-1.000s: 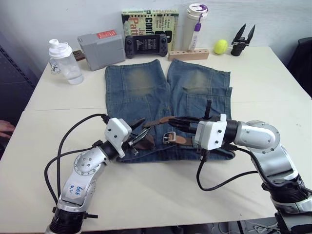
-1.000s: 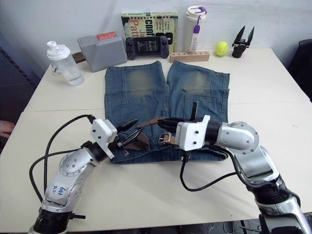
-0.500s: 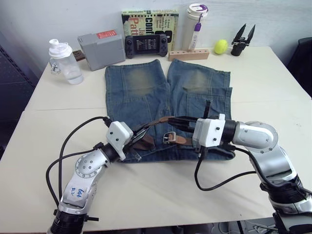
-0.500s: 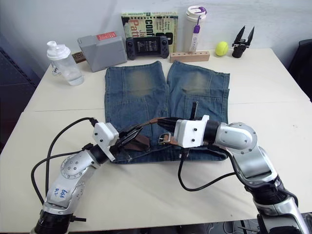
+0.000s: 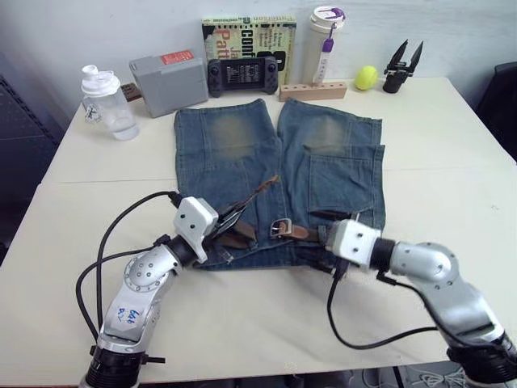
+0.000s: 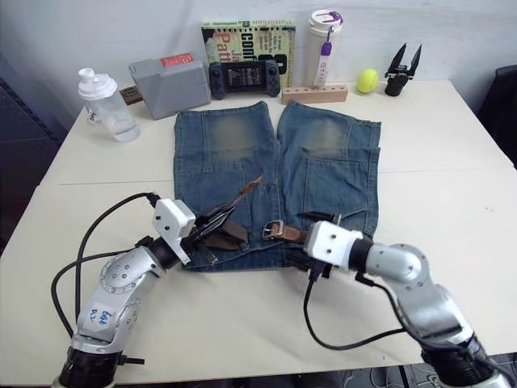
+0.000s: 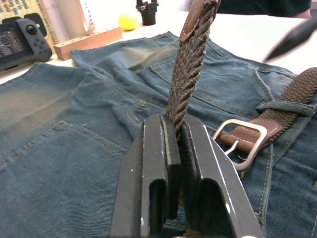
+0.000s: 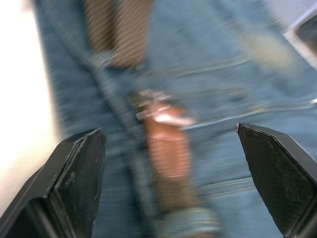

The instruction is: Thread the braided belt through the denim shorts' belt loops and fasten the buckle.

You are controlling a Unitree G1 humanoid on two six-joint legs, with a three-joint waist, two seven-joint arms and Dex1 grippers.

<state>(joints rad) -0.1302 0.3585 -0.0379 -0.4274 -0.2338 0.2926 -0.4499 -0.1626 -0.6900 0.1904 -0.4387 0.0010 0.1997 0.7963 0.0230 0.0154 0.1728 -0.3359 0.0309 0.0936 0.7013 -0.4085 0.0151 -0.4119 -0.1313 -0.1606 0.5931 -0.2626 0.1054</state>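
Belt (image 7: 190, 64): tip clenched in your left gripper (image 7: 179, 130), raised ready for buckle (image 7: 245, 140). Right gripper (image 8: 171, 148): spread wide, grasping nothing, near waistband of shorts (image 5: 234, 141).

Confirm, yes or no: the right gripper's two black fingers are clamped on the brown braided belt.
No. The right gripper stands wide open above the denim shorts, with the brown braided belt lying untouched between its spread fingers.

1. A cream tabletop (image 5: 452, 153) spans the scene, with a thin seam crossing it from side to side.
2. A pale, plain wall (image 5: 97, 24) rises behind its far edge.
3. Dark floor (image 5: 20, 137) shows beyond the tabletop's left edge.
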